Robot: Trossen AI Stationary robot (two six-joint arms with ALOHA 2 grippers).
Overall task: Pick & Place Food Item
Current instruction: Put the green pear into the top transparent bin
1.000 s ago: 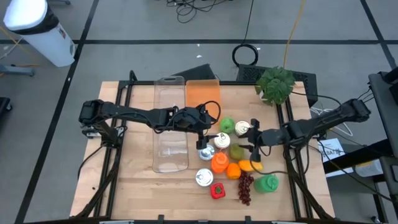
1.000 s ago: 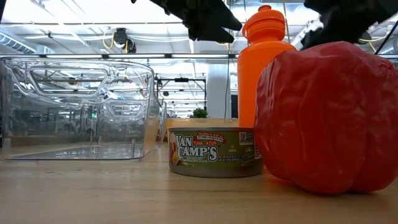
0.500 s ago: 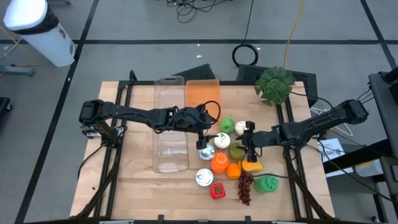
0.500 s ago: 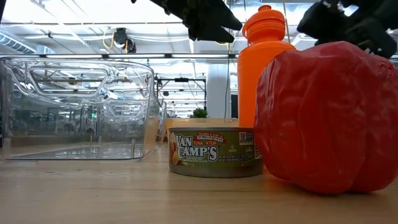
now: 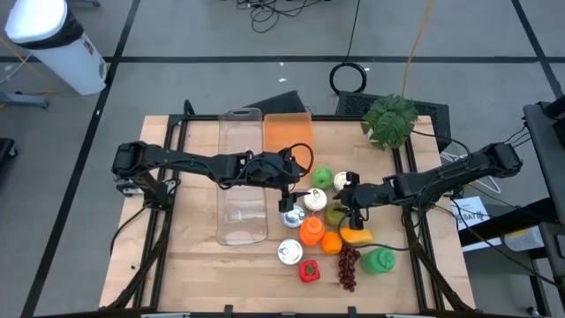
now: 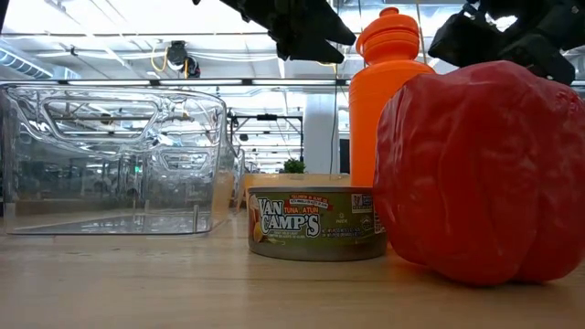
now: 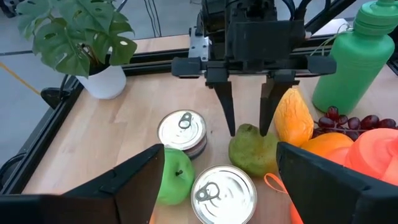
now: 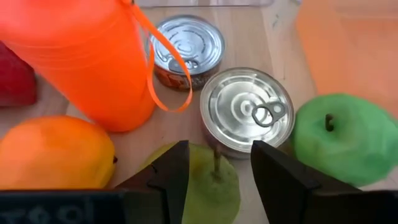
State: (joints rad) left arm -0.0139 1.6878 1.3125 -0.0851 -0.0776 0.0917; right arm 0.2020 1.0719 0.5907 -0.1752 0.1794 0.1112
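Observation:
A green pear (image 7: 252,152) lies on the table amid the pile of food, also showing in the high view (image 5: 336,215) and in the right wrist view (image 8: 202,183). My right gripper (image 7: 249,130) is open and points down over it, one finger on each side of the pear's top and stem (image 8: 216,163). My left gripper (image 5: 287,201) is open and hovers above the left side of the pile, near a silver can (image 7: 222,186) and a green apple (image 7: 174,180). My right gripper comes at the pear from above with a finger (image 7: 229,106) on each side of its upper end. I cannot tell whether the fingers touch it. The pear rests on the table.
Close around the pear are two cans (image 8: 249,112), an orange bottle (image 8: 74,56), a mango (image 7: 292,118), an orange (image 5: 331,241), grapes (image 5: 349,265), a green bottle (image 5: 381,259) and a red pepper (image 6: 475,174). A clear bin (image 5: 242,177) lies to the left. A potted plant (image 5: 390,119) stands at the far right.
My right gripper has moved down toward the pear. My left arm has kept still, and no object has moved.

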